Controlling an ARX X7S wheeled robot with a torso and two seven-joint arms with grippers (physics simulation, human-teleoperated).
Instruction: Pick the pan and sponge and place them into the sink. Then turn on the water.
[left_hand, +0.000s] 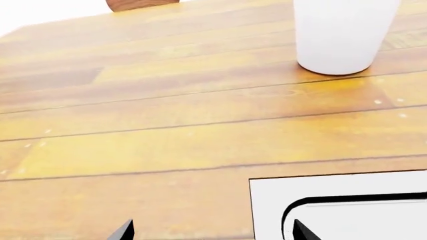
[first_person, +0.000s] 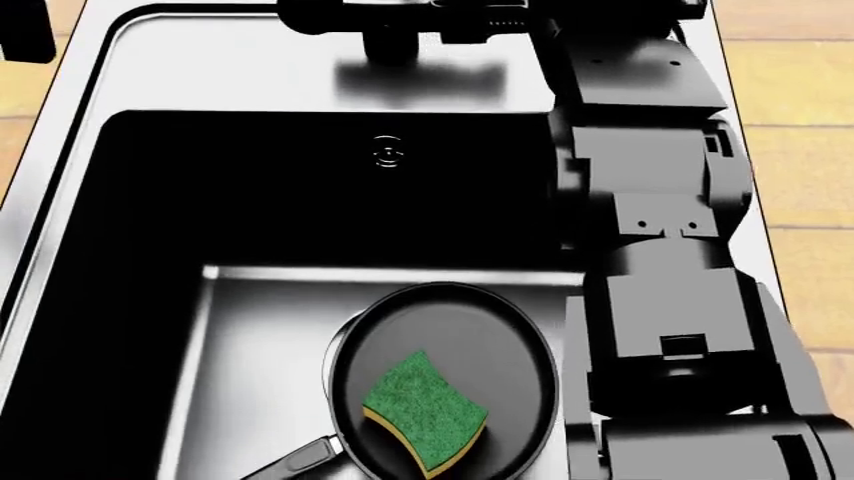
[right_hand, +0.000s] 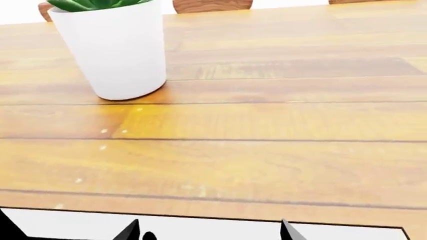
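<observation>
The black pan (first_person: 514, 345) lies on the floor of the steel sink (first_person: 267, 70), handle (first_person: 300, 462) pointing to the near left. The green-topped sponge (first_person: 424, 408) rests inside the pan. My right arm (first_person: 654, 200) runs along the sink's right side to its far rim, where dark parts crowd the view's top edge. In the right wrist view my right gripper (right_hand: 210, 234) is open and empty over the white sink rim (right_hand: 213, 226). My left gripper (left_hand: 213, 234) is open and empty, one fingertip over the wooden counter (left_hand: 167, 150), the other over the sink rim's corner (left_hand: 267, 200).
A white plant pot (left_hand: 340, 35) stands on the counter beyond the sink, also seen as the pot (right_hand: 110, 50) with green leaves in the right wrist view. Brown wooden chair backs (right_hand: 212, 5) show past the counter's far edge. A small round metal fitting (first_person: 387, 153) sits on the basin's back wall.
</observation>
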